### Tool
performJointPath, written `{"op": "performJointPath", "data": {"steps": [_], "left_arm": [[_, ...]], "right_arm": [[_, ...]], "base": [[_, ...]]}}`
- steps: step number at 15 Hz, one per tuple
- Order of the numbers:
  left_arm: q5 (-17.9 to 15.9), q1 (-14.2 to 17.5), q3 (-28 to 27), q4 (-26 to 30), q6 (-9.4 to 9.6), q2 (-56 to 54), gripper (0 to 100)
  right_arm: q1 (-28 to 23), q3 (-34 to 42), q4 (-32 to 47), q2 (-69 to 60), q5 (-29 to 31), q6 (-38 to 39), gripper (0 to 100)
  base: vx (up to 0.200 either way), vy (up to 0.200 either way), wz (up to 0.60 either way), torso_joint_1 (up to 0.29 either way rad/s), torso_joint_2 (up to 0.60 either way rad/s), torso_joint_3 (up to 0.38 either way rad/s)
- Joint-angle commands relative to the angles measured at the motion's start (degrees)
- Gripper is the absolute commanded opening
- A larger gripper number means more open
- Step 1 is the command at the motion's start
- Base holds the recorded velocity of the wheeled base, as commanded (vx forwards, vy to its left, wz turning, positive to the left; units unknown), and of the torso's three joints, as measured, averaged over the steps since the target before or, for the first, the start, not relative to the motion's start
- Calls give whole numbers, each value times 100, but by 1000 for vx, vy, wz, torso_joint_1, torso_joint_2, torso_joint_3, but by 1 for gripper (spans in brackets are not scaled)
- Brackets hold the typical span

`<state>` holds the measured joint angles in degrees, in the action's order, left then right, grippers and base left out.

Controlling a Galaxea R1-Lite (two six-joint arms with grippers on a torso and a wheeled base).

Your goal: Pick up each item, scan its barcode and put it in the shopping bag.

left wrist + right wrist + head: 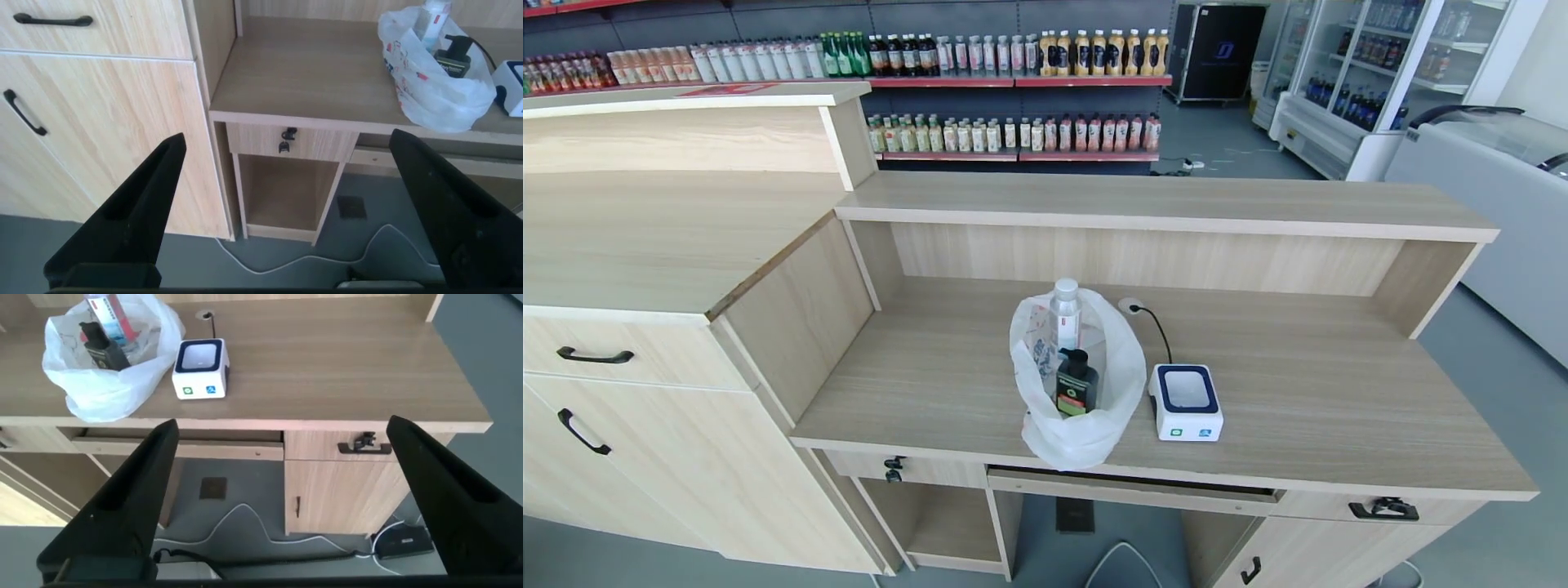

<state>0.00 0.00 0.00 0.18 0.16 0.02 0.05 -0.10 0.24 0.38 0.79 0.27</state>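
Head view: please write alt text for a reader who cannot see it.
A white shopping bag stands open on a wooden counter, holding a clear bottle and a dark pump bottle, both upright. A white scanner sits beside it, on the robot's right. Shelves of drinks line the back wall.

Shopping bag: translucent white.
Pump bottle: black, green label.
Scanner: white, dark-blue window frame.
Surface: pale wood grain.

Thin crinkly plastic bag; matt woodgrain counter (laminate look).
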Motion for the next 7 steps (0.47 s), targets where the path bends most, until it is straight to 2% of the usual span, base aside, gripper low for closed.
{"op": "performJointPath", "data": {"steps": [1,7], "left_arm": [[0,0,0,-1,2,-2,100],[0,0,0,-1,2,-2,100]], "right_arm": [[4,1,11,-38,0,0,100],[4,1,20,-38,0,17,100]], "base": [[0,0,0,0,0,0],[0,0,0,0,0,0]]}}
